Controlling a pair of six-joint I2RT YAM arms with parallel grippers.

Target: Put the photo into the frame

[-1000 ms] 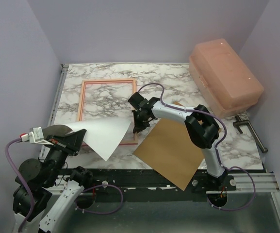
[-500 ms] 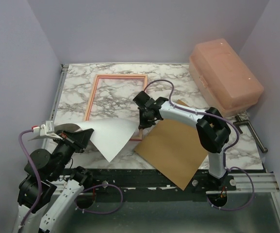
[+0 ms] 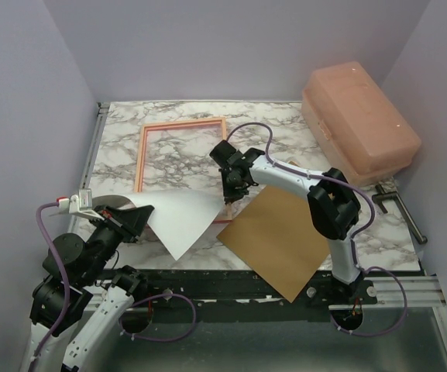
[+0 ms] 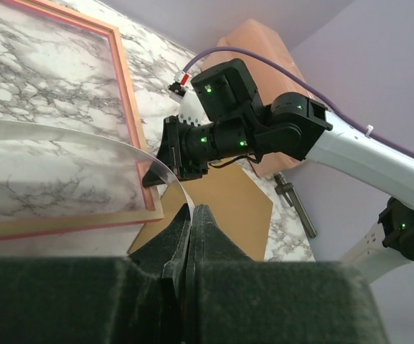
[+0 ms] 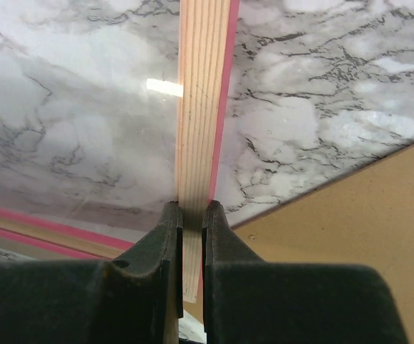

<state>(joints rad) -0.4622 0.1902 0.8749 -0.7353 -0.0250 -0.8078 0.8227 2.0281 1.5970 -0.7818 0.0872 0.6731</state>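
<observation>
"How does the left gripper (image 3: 135, 221) sit?"

"High over the table's (image 3: 285, 132) near left edge, pinched together on the photo (image 3: 180, 221). The sheet bows white side up, its far edge over the frame (image 3: 183, 122)."

"And the right gripper (image 5: 191, 233)?"

"That arm reaches forward and left, elbow bent. Its fingers clamp the frame's right rail, beside the brown board (image 3: 281, 236)."
</observation>
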